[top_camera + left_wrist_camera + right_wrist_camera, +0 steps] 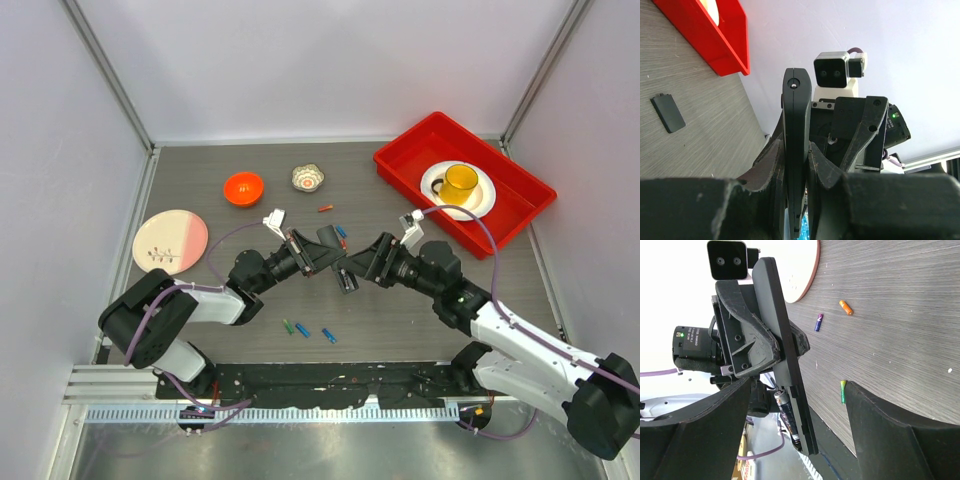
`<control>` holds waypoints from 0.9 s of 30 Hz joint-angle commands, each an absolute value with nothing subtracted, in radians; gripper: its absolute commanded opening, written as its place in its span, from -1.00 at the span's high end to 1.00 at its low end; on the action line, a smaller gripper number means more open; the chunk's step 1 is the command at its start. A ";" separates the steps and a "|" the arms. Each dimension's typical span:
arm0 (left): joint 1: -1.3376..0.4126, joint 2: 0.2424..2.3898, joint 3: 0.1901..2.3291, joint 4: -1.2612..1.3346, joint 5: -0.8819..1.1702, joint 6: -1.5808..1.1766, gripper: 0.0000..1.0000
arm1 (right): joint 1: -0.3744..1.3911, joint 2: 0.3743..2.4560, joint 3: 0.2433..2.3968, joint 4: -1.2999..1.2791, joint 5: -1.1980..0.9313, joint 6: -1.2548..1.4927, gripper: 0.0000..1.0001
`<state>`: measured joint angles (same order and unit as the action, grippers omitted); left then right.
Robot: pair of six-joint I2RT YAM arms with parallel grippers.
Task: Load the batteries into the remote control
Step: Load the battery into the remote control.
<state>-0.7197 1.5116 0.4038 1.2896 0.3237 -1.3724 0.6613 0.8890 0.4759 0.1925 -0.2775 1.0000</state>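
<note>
Grey bench (400, 330), slim black remote (771, 290) held edge-on, long axis across clamped left jaws, battery (786, 410) seated inside, right jaws wide

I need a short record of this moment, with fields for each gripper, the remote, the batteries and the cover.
left gripper: shut on the remote control, held on edge
right gripper: open, fingers on both sides of the remote's end, not touching it
loaded battery: one dark cell in the open compartment
loose batteries: several scattered on the table
battery cover: off the remote, flat on the table
</note>
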 commanded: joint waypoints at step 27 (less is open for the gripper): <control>-0.723 1.471 0.422 1.546 0.304 -1.339 1.00 | 0.624 0.916 0.420 0.325 -0.324 1.088 -0.48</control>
<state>-0.7197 1.4940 0.4038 1.2900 0.3130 -1.3537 0.6304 0.9096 0.4271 0.2672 -0.3073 1.0733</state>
